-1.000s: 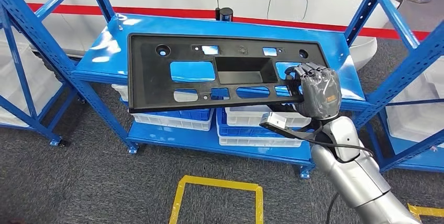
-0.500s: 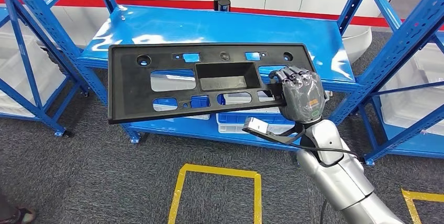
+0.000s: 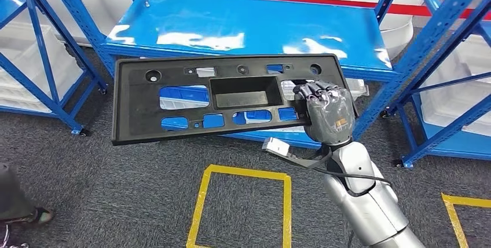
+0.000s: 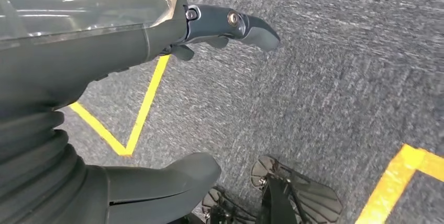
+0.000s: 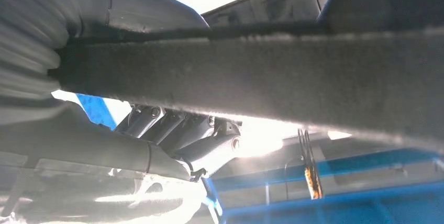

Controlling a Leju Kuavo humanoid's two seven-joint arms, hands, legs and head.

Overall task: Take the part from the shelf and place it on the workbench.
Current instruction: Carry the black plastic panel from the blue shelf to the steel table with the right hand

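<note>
The part is a long black plastic panel [image 3: 179, 100] with several cut-outs and a deep rectangular pocket near its middle. It hangs in the air in front of the blue shelf [image 3: 249, 25], clear of the top board. My right hand [image 3: 328, 113] grips its right end, fingers curled across its front face. In the right wrist view the panel's dark edge [image 5: 272, 75] runs across the picture with my fingers [image 5: 173, 130] below it. My left hand [image 4: 157, 30] hangs over the grey carpet with its fingers apart and nothing in it.
The blue rack's uprights [image 3: 428, 39] stand right of the panel, and another rack [image 3: 35, 39] stands at the left. White bins [image 3: 353, 88] sit on the lower board. Yellow tape [image 3: 243, 172] marks a square on the floor. A person's shoe [image 3: 35, 216] is at the lower left.
The whole picture has shifted as the camera moved back from the shelf. The panel, still gripped by my right hand, has come off the top board toward me and lower.
</note>
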